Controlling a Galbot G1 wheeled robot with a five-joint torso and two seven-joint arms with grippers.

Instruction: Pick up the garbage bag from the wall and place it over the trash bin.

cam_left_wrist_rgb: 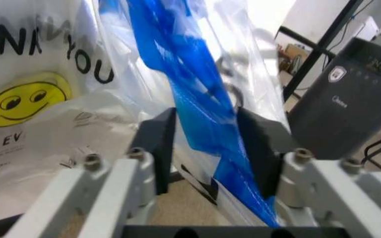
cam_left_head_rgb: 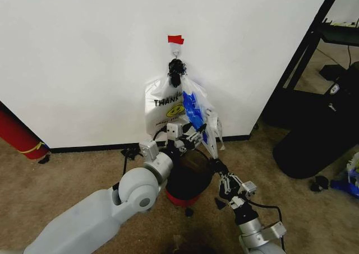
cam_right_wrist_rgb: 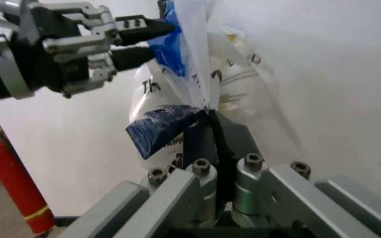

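The garbage bag (cam_left_head_rgb: 193, 105), translucent with a blue patch, hangs from a hook (cam_left_head_rgb: 175, 53) on the white wall (cam_left_head_rgb: 84, 52), under a red tape strip (cam_left_head_rgb: 175, 39). A "THANK YOU" smiley bag (cam_left_head_rgb: 164, 105) hangs beside it from the same black knot. My left gripper (cam_left_head_rgb: 193, 135) is open, and its fingers (cam_left_wrist_rgb: 157, 144) straddle the bag's blue part (cam_left_wrist_rgb: 197, 99). My right gripper (cam_left_head_rgb: 215, 163) is shut on the bag's lower edge (cam_right_wrist_rgb: 207, 74), where the left gripper (cam_right_wrist_rgb: 160, 37) also shows higher up. The trash bin (cam_left_head_rgb: 193, 175), black with a red base, stands below, partly behind my left arm.
A red cylinder (cam_left_head_rgb: 17, 133) leans at the left by the baseboard. A black shelf frame (cam_left_head_rgb: 303, 46) and a large black bulk (cam_left_head_rgb: 314, 136) stand at the right. A dark appliance (cam_left_wrist_rgb: 356, 94) is close by. Small dark items lie on the carpet (cam_left_head_rgb: 67, 175).
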